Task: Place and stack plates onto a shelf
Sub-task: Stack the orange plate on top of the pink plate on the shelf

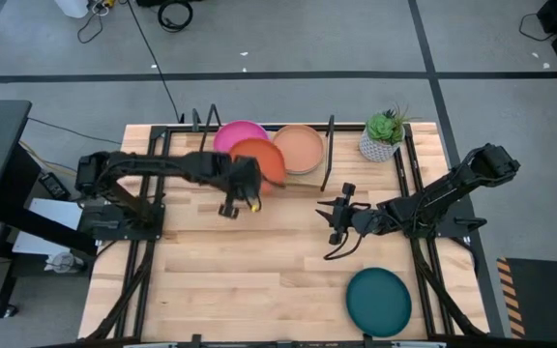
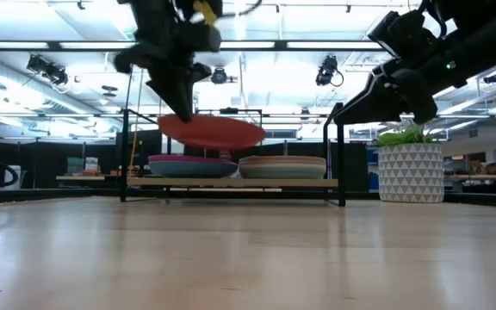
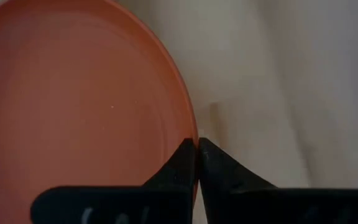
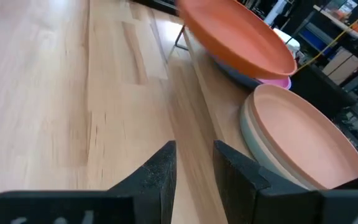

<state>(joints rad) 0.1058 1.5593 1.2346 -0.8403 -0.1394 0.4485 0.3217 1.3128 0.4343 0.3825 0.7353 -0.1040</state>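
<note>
Left arm is extended across the table, wrist raised; left gripper is clamped tight on a rim. Right arm is stretched inward, right gripper held parted, empty.

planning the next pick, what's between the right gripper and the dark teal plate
Nothing: in the high view only bare tabletop lies between the right gripper and the dark teal plate.

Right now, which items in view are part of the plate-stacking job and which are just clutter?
Job:
- orange plate, held by the left end effector over the shelf
- magenta plate on the left stack
- cream-pink plate on the right stack
- dark teal plate, alone on the table
- right end effector, open, empty

Clutter:
- potted plant
</note>
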